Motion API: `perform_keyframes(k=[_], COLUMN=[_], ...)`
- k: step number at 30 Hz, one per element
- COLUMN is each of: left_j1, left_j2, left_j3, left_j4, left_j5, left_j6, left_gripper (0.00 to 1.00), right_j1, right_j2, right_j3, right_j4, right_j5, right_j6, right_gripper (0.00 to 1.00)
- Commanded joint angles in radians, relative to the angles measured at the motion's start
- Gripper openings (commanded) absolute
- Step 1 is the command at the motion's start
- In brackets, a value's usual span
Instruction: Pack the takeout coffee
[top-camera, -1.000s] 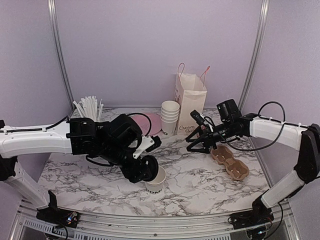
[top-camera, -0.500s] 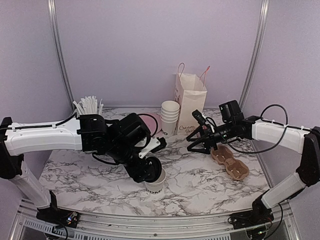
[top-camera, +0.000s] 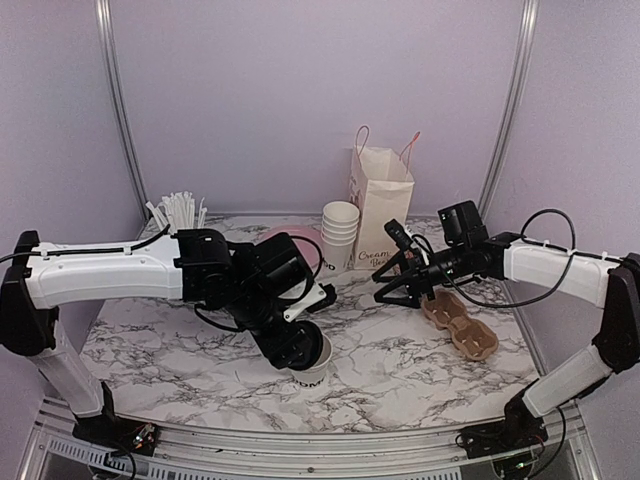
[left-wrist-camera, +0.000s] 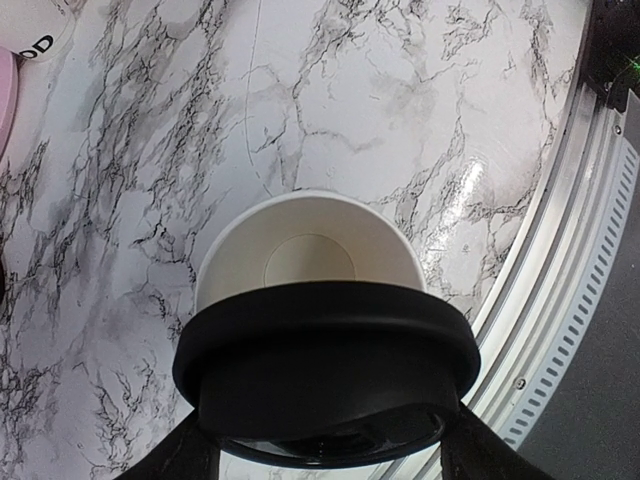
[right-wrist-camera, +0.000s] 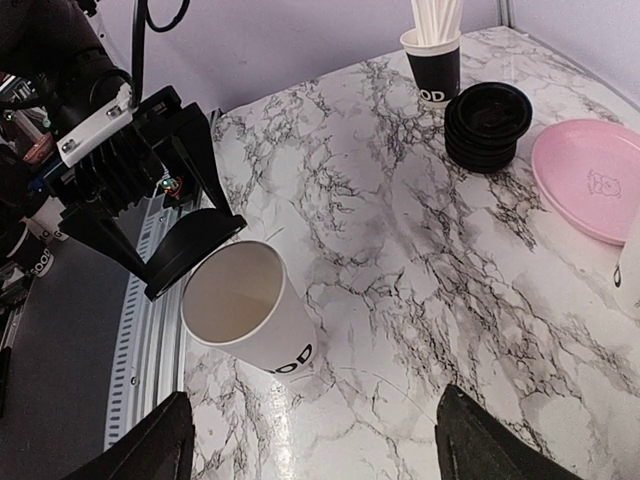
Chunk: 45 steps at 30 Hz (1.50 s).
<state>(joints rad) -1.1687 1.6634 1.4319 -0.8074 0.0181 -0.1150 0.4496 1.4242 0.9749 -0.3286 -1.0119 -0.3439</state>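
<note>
Far left of the cup (left-wrist-camera: 305, 250), at the back of the table (top-camera: 400, 365), white straws (top-camera: 180, 212) stand in a black holder. The top view shows only their tops, while the right wrist view shows the holder whole.

The left end effector (left-wrist-camera: 320, 420) is clamped on a black lid (left-wrist-camera: 320, 360) and sits directly over the cup. The lid is tilted, with its low edge at the cup's near rim and the rest of the mouth uncovered. I cannot tell whether lid and rim actually touch. From the left wrist the cup's bare white bottom is plain. In the top view the arm hides most of the cup, leaving its right rim, front wall and dark lettering in sight.

Behind the cup lie a pink plate (top-camera: 290, 238) and, seen only from the right wrist, a stack of spare lids (right-wrist-camera: 488, 120). Back and right of the cup stand stacked lidless cups (top-camera: 340, 228) and a paper bag (top-camera: 382, 195).

Well right of the cup the right end effector (top-camera: 392, 287) hangs above the table, its fingers (right-wrist-camera: 150, 450) spread wide and grasping nothing. Their tips show at the bottom of its own view.

Farthest right of the cup a brown carrier (top-camera: 462, 328) lies flat — its cells too small to read.
</note>
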Motion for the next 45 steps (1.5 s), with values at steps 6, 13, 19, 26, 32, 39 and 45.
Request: perform_keyframes(k=[6, 13, 19, 26, 32, 39, 45], left_j1=[0.006, 0.006, 0.007, 0.007, 0.007, 0.007, 0.088], left_j2=[0.034, 0.038, 0.063, 0.097, 0.107, 0.058, -0.087], left_j3=[0.059, 0.07, 0.083, 0.119, 0.137, 0.128, -0.026], left_j4=[-0.036, -0.038, -0.038, -0.036, -0.024, 0.002, 0.137], left_j5=[-0.004, -0.01, -0.013, -0.05, -0.06, -0.149, -0.187], left_j6=[0.022, 0.025, 0.027, 0.031, 0.028, -0.003, -0.269], left_gripper=[0.72, 0.72, 0.74, 0.79, 0.9, 0.95, 0.89], right_j1=[0.004, 0.004, 0.004, 0.005, 0.004, 0.005, 0.022], right_j2=[-0.036, -0.035, -0.035, -0.051, -0.056, -0.05, 0.008], right_j3=[-0.017, -0.019, -0.019, -0.028, -0.033, -0.033, -0.033], right_j4=[0.019, 0.025, 0.022, 0.026, 0.028, 0.043, 0.03], right_j5=[-0.014, -0.016, -0.019, -0.018, -0.018, 0.015, 0.012], right_j6=[0.006, 0.006, 0.006, 0.005, 0.005, 0.053, 0.202], right_gripper=[0.81, 0.81, 0.81, 0.81, 0.83, 0.83, 0.73])
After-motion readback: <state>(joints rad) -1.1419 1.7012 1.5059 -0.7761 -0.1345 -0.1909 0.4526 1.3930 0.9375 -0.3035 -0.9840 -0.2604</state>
